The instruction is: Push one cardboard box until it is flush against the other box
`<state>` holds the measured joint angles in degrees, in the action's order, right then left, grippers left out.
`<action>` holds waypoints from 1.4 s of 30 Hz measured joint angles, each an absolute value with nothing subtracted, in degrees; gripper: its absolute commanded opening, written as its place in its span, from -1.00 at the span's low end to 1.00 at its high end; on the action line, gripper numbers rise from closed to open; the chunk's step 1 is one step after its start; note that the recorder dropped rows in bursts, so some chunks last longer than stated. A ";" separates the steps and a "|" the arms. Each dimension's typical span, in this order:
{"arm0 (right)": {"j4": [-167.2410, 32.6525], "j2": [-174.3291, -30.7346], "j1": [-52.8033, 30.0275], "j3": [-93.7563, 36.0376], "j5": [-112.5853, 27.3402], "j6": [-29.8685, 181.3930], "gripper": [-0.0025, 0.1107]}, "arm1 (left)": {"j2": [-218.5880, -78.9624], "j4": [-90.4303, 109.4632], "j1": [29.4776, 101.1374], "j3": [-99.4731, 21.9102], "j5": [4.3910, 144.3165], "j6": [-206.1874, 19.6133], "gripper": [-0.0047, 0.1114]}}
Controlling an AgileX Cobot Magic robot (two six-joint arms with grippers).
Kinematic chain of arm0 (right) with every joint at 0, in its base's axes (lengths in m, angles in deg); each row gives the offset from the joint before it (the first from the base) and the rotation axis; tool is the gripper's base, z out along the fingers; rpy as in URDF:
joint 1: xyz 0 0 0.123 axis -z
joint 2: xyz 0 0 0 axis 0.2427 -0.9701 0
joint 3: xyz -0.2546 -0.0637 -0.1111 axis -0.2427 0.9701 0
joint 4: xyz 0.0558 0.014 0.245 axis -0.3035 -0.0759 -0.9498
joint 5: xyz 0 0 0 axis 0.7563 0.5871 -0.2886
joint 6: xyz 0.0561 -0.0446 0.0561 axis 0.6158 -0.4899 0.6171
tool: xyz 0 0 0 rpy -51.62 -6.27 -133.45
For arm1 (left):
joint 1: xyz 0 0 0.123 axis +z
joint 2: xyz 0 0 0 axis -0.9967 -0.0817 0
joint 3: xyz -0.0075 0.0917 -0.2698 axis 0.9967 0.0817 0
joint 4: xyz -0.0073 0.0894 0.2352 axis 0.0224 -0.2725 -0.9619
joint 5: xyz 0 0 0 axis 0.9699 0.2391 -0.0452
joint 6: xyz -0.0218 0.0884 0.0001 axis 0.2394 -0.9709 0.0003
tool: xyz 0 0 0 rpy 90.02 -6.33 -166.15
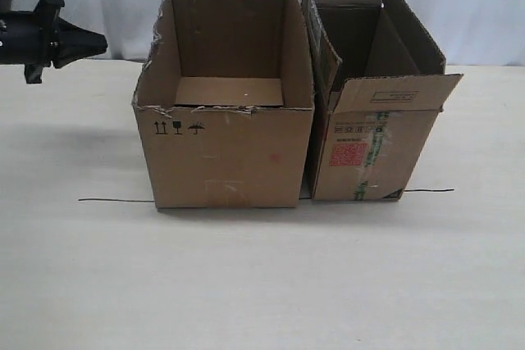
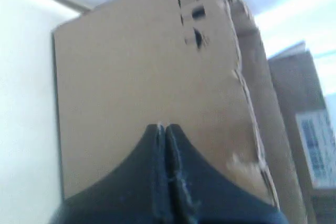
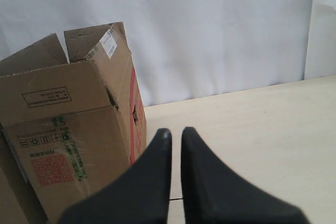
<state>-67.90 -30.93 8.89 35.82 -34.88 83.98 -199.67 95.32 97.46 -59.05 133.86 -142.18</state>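
In the exterior view, a wide plain brown cardboard box with ragged torn top edges (image 1: 225,153) was seen standing in the middle of the pale bench (image 1: 262,284). Just beside it, on its right, a taller, narrower brown box with top flaps and a red square label (image 1: 373,153) was placed. Only a thin dark slit was visible between the two at their bases. A thin black line (image 1: 115,200) was drawn across the bench under both boxes. The left pincer (image 1: 103,43) was held in the air, well apart from the wide box and pointed toward it.

In the left wrist view, the left pincer (image 2: 161,128) was shown fully closed, its fingers pressed together and holding nothing. The wide box (image 2: 142,77) was seen beyond it, apart from its tips.

In the right wrist view, the right pincer (image 3: 175,132) was shown narrow, with a thin slit between its fingers and nothing gripped. The labelled box (image 3: 68,129) was near it.
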 measured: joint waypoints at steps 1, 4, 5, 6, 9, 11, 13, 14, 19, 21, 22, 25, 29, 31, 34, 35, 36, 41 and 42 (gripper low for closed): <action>-67.90 -30.93 8.89 35.82 -34.88 83.98 -0.87 | -198.26 93.89 97.46 -57.69 133.48 -142.01 -0.92; -67.90 -30.93 8.89 35.82 -34.88 83.98 -0.87 | -194.19 92.68 97.35 -51.32 131.71 -141.86 -0.92; -67.90 -30.93 8.89 35.82 -34.88 83.98 -0.87 | -193.29 92.94 97.25 -48.79 131.03 -141.86 -0.92; -67.90 -30.93 8.89 35.82 -34.88 83.98 -0.87 | -192.27 93.80 97.25 -46.30 130.23 -142.58 -0.92; -67.90 -30.93 8.89 35.82 -34.88 83.98 -0.87 | -191.39 97.64 97.25 -39.98 130.07 -145.41 -0.92; -67.90 -30.93 8.89 35.82 -34.88 83.98 -0.87 | -191.39 100.25 97.25 -37.02 130.92 -147.33 -0.92; -67.90 -30.93 8.89 35.82 -34.88 83.98 -0.87 | -191.39 101.61 97.25 -34.74 131.88 -148.85 -0.92; -67.90 -30.93 8.89 35.82 -34.88 83.98 -0.87 | -191.39 102.18 97.25 -33.80 132.50 -149.51 -0.92; -67.90 -30.93 8.89 35.82 -34.88 83.98 -0.87 | -191.39 103.43 96.22 -32.41 133.82 -150.50 -0.92; -67.90 -30.93 8.89 35.82 -34.88 83.98 -0.87 | -191.39 104.25 94.95 -32.41 134.26 -150.62 -0.92; -67.90 -30.93 8.89 35.82 -34.88 83.98 -0.87 | -191.39 104.82 94.22 -32.41 134.39 -150.62 -0.92; -67.90 -30.93 8.89 35.82 -34.88 83.98 -0.87 | -191.39 107.03 92.26 -32.41 134.39 -151.12 -0.92; -67.90 -30.93 8.89 35.82 -34.88 83.98 -0.87 | -191.39 108.51 90.44 -32.41 134.00 -151.59 -0.92; -67.90 -30.93 8.89 35.82 -34.88 83.98 -0.87 | -191.39 108.72 89.89 -32.41 133.56 -151.68 -0.92; -67.90 -30.93 8.89 35.82 -34.88 83.98 -0.87 | -191.39 108.72 89.75 -32.41 133.18 -151.91 -0.92; -67.90 -30.93 8.89 35.82 -34.88 83.98 -0.87 | -191.39 108.72 89.75 -32.41 133.18 -151.91 -0.92; -67.90 -30.93 8.89 35.82 -34.88 83.98 -0.87 | -191.39 108.72 89.75 -32.41 133.18 -151.91 -0.92; -67.90 -30.93 8.89 35.82 -34.88 83.98 -0.87 | -191.39 108.72 89.75 -32.41 133.18 -152.04 -0.92; -67.90 -30.93 8.89 35.82 -34.88 83.98 -0.87 | -191.39 108.72 89.75 -32.41 133.18 -152.04 -0.92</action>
